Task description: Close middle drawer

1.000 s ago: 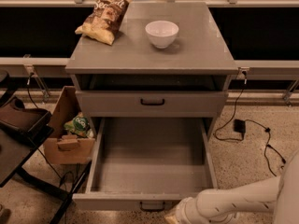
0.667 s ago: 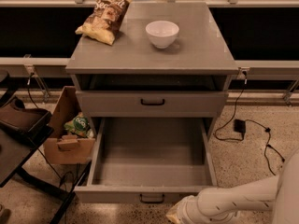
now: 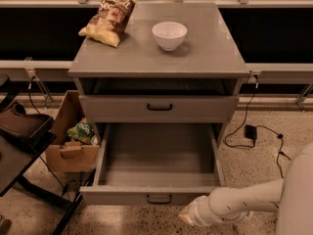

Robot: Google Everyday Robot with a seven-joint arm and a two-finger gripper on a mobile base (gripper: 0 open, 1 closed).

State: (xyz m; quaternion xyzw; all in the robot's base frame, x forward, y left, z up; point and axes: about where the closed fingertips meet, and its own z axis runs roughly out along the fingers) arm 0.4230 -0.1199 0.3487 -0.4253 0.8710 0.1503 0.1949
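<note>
a: middle drawer (image 3: 156, 163), where is it?
b: pulled well out of the cabinet (image 3: 146, 62), front facing the camera.
a: and the gripper (image 3: 187, 218)?
b: low, just below that front, right of its handle (image 3: 159, 198). jaws released or clenched, cannot tell.

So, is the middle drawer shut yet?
No: the middle drawer stands pulled out, grey inside showing, with the gripper just below its front.
</note>
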